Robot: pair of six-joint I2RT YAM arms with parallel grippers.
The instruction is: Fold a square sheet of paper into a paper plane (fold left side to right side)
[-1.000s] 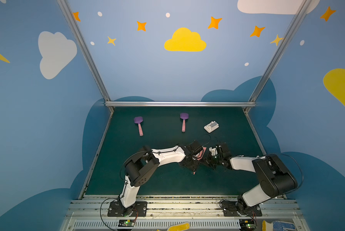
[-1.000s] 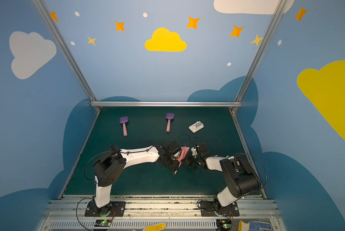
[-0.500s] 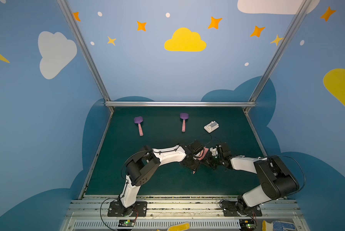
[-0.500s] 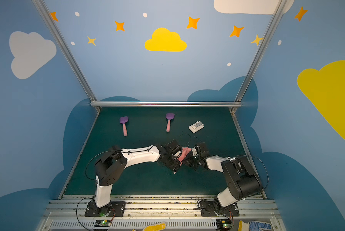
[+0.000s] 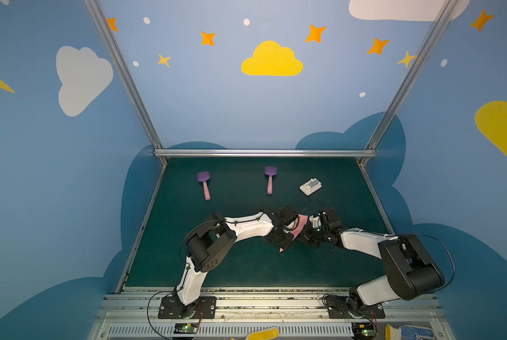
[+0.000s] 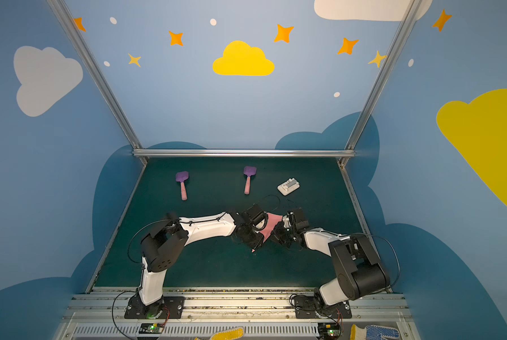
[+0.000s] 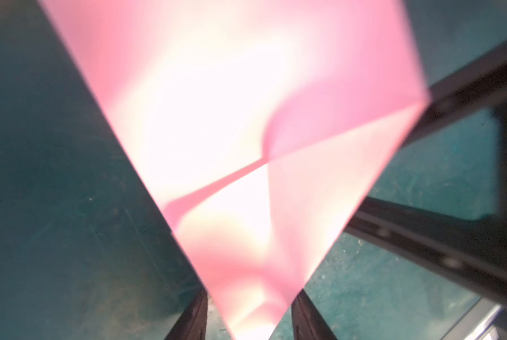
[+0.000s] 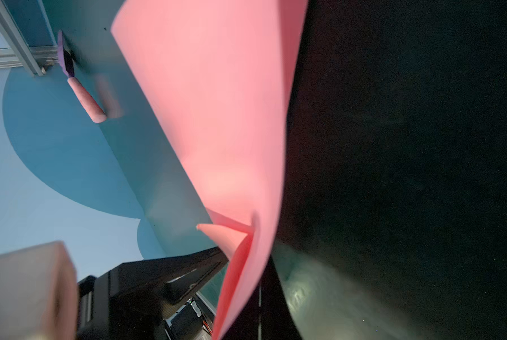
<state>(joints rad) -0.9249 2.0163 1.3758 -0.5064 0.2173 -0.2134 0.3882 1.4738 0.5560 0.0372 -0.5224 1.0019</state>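
Observation:
The square sheet of paper [image 5: 301, 222] [image 6: 271, 222] is salmon-pink and creased into a narrow pointed paper plane shape. My right gripper holds it up off the green mat at mid-table, its tip [image 5: 281, 250] pointing down. My right gripper [image 5: 310, 232] [image 8: 246, 309] is shut on the paper's edge [image 8: 217, 117]. My left gripper [image 5: 289, 235] [image 7: 250, 321] straddles the paper's pointed end [image 7: 246, 176]. Its fingers [image 7: 193, 318] stand apart on either side of the point, not pinching it. Most of the paper is hidden by the two wrists in both top views.
Two purple spatulas with pink handles [image 5: 204, 184] [image 5: 270, 179] and a small white block [image 5: 310, 186] lie on the mat [image 5: 246, 265] behind the grippers. A metal rail [image 5: 264, 152] and blue walls close the back and sides.
Both arms stay together at mid-table with the paper between them. The left gripper's jaws have drawn a little closer around the paper's point.

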